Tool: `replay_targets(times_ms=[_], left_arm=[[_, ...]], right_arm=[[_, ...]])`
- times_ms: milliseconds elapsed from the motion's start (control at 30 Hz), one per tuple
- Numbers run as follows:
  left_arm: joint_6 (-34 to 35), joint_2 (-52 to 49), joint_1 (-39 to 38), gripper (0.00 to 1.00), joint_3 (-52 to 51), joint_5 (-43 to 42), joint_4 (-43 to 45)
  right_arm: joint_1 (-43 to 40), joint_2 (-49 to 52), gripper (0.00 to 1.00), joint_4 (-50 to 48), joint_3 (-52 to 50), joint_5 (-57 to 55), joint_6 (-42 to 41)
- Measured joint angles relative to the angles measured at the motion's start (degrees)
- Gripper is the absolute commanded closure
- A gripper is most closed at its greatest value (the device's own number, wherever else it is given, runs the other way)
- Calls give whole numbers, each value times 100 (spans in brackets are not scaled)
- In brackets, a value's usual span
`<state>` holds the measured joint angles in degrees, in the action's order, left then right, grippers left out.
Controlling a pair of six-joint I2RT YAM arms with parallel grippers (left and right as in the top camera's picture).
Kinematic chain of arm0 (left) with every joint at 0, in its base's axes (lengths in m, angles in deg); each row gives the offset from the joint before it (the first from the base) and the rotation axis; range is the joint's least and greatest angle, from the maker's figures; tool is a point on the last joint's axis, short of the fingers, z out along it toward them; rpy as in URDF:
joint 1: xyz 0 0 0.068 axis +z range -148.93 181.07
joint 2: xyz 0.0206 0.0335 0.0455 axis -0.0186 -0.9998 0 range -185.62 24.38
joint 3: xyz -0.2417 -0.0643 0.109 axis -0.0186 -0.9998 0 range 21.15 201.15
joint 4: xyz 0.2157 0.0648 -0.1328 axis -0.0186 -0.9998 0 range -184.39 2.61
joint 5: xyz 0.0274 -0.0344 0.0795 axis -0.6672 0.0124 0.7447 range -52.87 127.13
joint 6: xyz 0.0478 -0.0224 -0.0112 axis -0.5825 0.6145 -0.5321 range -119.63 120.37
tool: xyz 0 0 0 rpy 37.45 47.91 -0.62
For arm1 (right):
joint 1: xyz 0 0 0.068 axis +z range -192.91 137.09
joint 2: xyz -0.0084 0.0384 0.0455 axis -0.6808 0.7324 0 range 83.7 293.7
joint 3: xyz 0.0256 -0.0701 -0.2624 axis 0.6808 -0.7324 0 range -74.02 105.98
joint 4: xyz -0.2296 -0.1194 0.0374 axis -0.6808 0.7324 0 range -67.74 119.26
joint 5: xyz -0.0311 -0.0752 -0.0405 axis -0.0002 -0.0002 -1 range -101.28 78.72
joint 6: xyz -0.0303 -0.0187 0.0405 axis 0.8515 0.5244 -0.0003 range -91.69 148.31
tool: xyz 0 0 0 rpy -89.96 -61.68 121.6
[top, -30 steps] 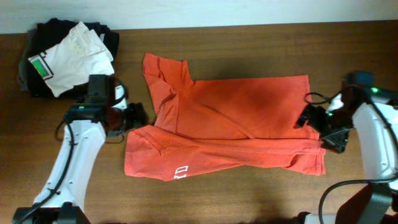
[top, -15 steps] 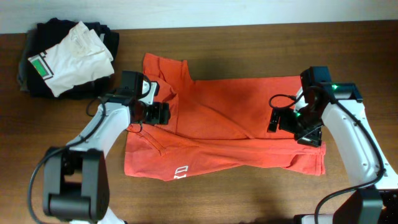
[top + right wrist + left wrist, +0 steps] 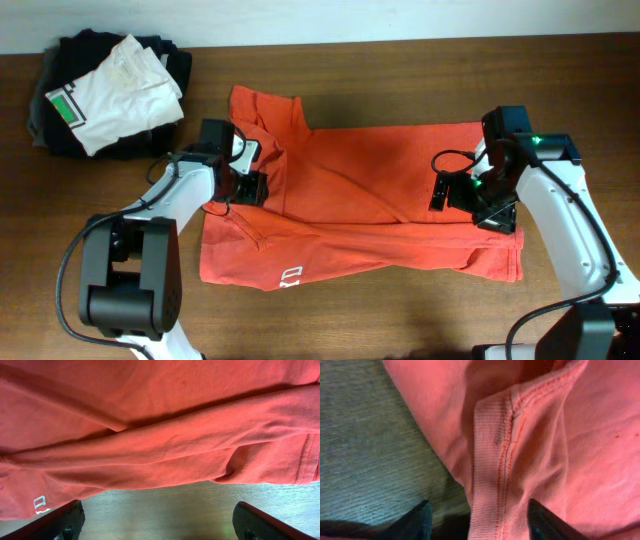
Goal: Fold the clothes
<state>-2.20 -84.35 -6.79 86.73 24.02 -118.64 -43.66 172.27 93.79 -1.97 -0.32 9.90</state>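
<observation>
The red-orange T-shirt [image 3: 380, 190] lies partly folded across the middle of the table, with white lettering [image 3: 289, 275] at its front left edge. My left gripper [image 3: 250, 187] is low at the shirt's left side. In the left wrist view it [image 3: 480, 527] is open, and its fingers straddle the ribbed collar edge [image 3: 492, 460] of the shirt. My right gripper [image 3: 488, 208] is over the shirt's right part. In the right wrist view it [image 3: 157, 522] is wide open and empty, with the shirt [image 3: 160, 435] beyond it and bare wood between the fingers.
A white garment with a green patch [image 3: 110, 90] lies on black folded garments [image 3: 60, 55] at the back left corner. The wooden table [image 3: 400, 320] runs along the front. The right hem of the shirt [image 3: 306, 457] shows in the right wrist view.
Both arms have moved inward from the table's sides onto the shirt. In the last half second the left gripper settled at the collar; the right barely moved.
</observation>
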Motion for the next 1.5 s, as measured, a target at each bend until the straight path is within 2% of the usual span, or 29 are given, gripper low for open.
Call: replay_targets(times_ms=[167,300,367,400,433,467,533,900,1033,1067,1167,1233,1267,1500], left_arm=[[-13,-17,2,89,55,35,-122],[-24,-17,2,97,363,116,-476],[-24,-17,2,97,538,138,-557],[-24,-17,2,91,601,146,-564],[-24,-17,2,78,656,155,-564],[-11,-17,2,70,667,157,-579],[-11,-17,0,64,667,166,-671],[-24,-94,0,62,382,280,-573],[-24,-289,0,64,400,214,-468],[-24,-299,0,73,400,195,-457],[-39,-315,0,83,404,197,-448],[-31,-323,0,96,407,177,-466],[-46,-326,0,99,411,173,-485],[-26,-337,-22,99,511,203,-713]], right_arm=[[0,0,2,-2,-11,-37,2],[0,0,2,-2,-15,-37,4],[0,0,2,-2,-17,-37,2],[0,0,2,-2,-17,-37,2],[0,0,2,0,-17,-37,2],[0,0,2,2,-17,-37,2],[0,0,2,2,-17,-37,0],[0,0,1,28,-17,-35,0],[0,0,2,46,-17,-39,2],[0,0,2,44,-17,-50,2],[0,0,2,46,-17,-52,2],[0,0,2,46,-17,-52,2],[0,0,2,46,-17,-52,0],[0,0,2,46,-17,-52,0]])
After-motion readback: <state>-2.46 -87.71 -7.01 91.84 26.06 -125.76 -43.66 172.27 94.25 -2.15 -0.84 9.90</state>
